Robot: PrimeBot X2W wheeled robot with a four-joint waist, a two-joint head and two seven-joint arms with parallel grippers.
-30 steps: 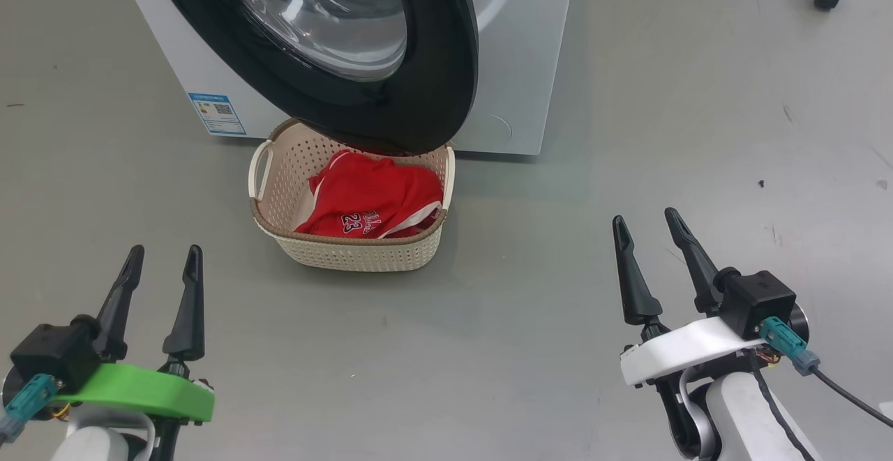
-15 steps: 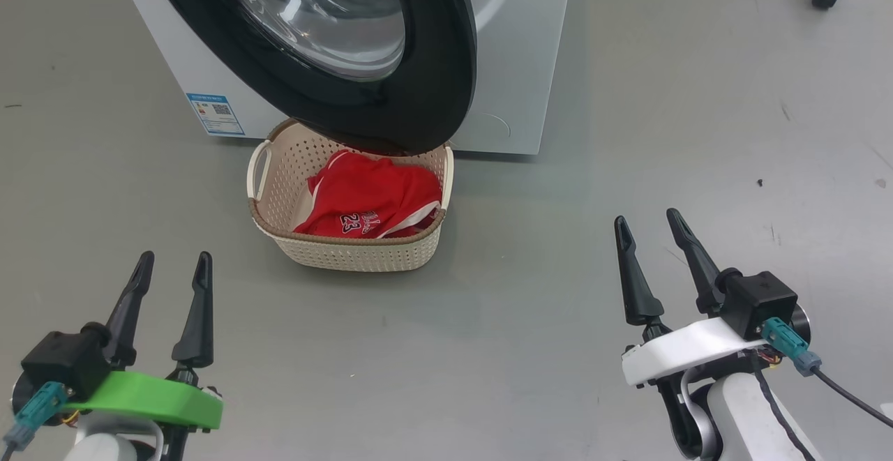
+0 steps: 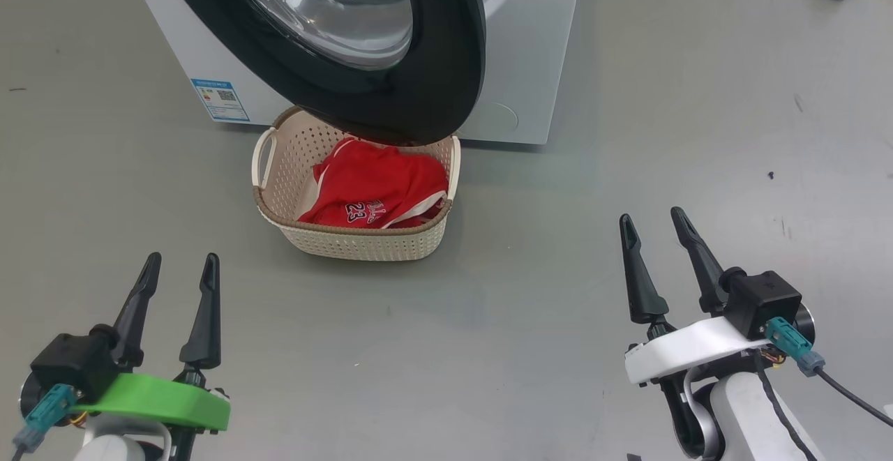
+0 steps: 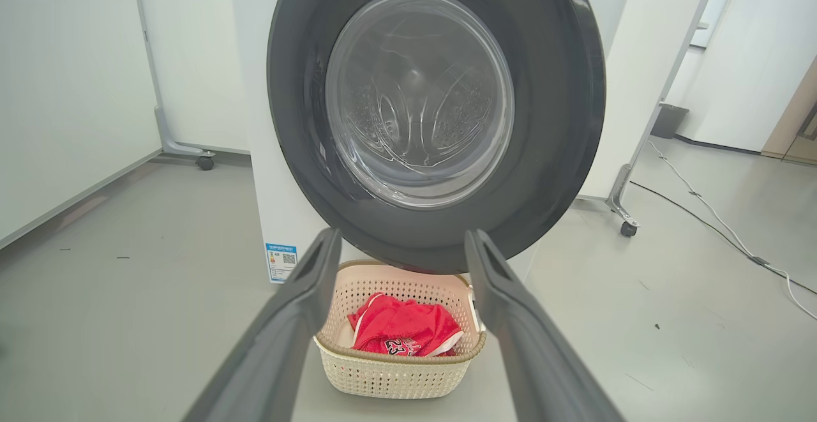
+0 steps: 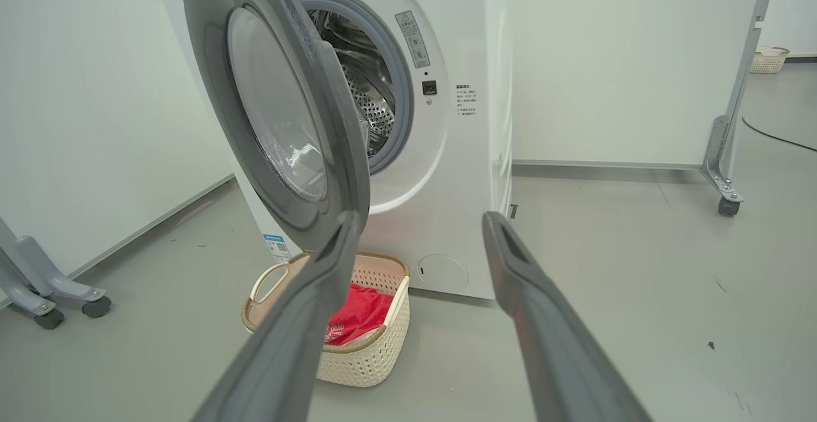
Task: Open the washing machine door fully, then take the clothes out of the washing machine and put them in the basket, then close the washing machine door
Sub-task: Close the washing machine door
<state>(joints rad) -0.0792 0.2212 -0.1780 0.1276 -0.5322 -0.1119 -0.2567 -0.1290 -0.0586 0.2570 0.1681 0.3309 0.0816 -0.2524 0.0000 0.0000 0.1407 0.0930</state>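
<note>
My left claw (image 3: 182,259) and right claw (image 3: 651,215) gape empty. One cream perforated plastic basket (image 3: 363,245), holding red clothes (image 3: 377,182), lies lengthwise along one white washing machine (image 3: 530,49).

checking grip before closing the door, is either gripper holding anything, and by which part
Nothing is held: the left gripper and right gripper are open and empty; the clothes lie in the basket.

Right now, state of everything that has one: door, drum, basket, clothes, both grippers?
basket: upright, part-filled.
red clothes: bunched inside the basket.
washing machine door: open, lower rim above the basket's back edge.
washing machine drum: no clothes in the visible part.
left gripper: open, empty.
right gripper: open, empty.
</note>
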